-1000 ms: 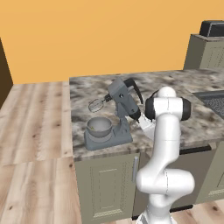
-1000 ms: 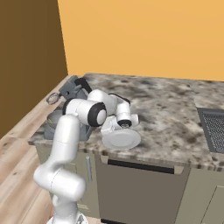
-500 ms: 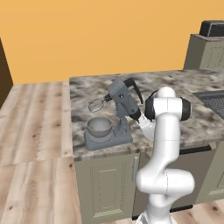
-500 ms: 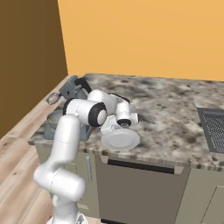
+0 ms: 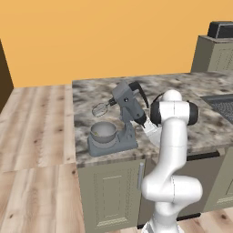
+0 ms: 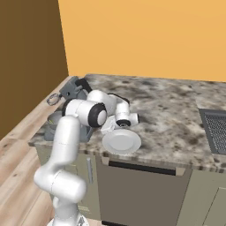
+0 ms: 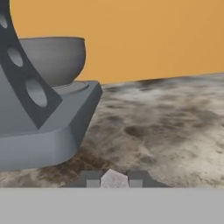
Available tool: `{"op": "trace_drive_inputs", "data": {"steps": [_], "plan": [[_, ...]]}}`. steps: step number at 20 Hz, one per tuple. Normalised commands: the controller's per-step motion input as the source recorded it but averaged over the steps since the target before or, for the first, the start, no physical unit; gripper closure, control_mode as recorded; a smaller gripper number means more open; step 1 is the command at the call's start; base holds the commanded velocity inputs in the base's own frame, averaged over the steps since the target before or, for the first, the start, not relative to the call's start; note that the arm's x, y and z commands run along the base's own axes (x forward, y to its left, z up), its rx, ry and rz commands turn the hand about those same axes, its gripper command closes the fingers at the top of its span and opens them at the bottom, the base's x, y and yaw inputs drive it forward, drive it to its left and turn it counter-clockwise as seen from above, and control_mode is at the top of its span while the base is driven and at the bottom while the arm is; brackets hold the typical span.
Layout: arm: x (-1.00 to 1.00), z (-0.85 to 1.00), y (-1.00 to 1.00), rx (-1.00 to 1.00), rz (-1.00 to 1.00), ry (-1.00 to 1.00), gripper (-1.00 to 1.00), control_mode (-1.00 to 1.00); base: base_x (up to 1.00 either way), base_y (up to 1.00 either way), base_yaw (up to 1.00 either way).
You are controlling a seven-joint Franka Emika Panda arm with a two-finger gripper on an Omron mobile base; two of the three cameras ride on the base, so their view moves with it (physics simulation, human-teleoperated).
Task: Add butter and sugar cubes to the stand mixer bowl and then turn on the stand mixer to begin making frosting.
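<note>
The grey stand mixer point(image 5: 124, 114) stands on the marble counter with its head tilted up and its whisk point(image 5: 100, 109) over the grey metallic bowl point(image 5: 103, 132). In the hand view the mixer's base point(image 7: 43, 135) and bowl point(image 7: 52, 57) fill the left. My gripper point(image 7: 114, 180) is low over the counter, just right of the mixer base, and shut on a small pale sugar cube point(image 7: 114, 177) between its fingertips. From the right base view the hand point(image 6: 107, 128) sits between the mixer point(image 6: 73, 90) and a white plate point(image 6: 122, 141). Butter is out of view.
The white plate lies on the counter near its front edge, right beside my hand. A dark sink point(image 6: 216, 130) sits at the counter's far right. An orange wall backs the counter, and wood flooring point(image 5: 36, 118) runs to the left.
The fingers have closed from wide open onto the small pale cube. The arm and the mixer have barely moved.
</note>
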Motion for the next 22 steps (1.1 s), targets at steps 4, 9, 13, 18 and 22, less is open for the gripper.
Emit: {"op": "trace_drive_inputs", "data": {"steps": [4,9,13,18,22], "plan": [[-0.05,0.06,-0.19,0.0,-0.09,0.0,1.0,-1.0,0.0,0.0,0.0],[-0.23,0.59,-0.54,0.0,-0.1,0.0,1.0,-1.0,0.0,0.0,0.0],[-0.38,0.92,-0.6,0.0,-0.09,0.0,1.0,-1.0,0.0,0.0,0.0],[-0.77,0.85,-0.68,-0.06,-0.09,-0.02,1.0,-1.0,0.0,0.0,0.0],[-1.0,0.73,-0.5,-0.14,-0.09,-0.1,1.0,-1.0,0.0,0.0,0.0]]}}
